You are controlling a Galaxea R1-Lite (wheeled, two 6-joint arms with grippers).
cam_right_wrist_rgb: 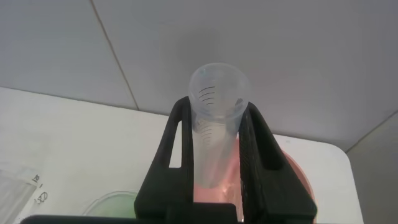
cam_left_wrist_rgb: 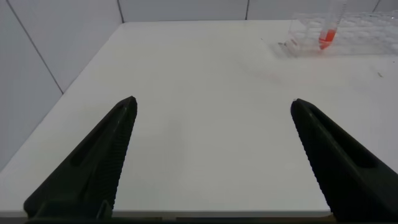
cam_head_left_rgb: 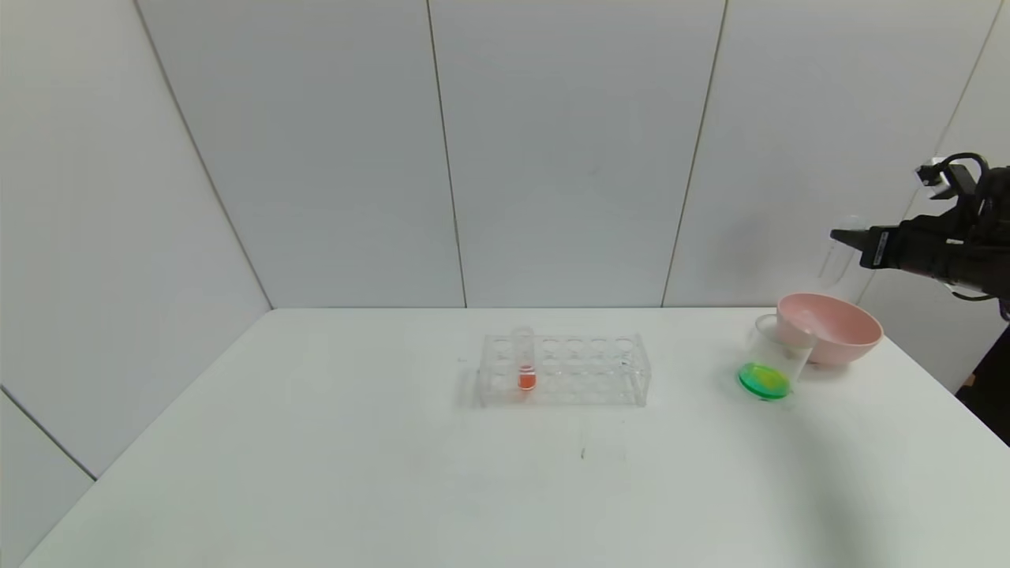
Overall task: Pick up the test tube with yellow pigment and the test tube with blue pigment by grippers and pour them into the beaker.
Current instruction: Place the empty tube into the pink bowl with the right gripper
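The right gripper was clamped on an empty test tube above the pink bowl near the worktop's far right corner; the left gripper stood apart.

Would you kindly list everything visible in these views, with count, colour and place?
Table: one, white, under everything.
Tube rack: one, clear, table centre.
Tube with red-orange liquid: one, standing in the rack's left end.
Beaker: one, clear, green liquid at the bottom, right of the rack.
Bowl: one, pink, behind the beaker.
Empty test tube: one, clear, in the right gripper.
Left gripper: black, open, above the table's left part.
Right gripper: black, shut on the tube, above the bowl.
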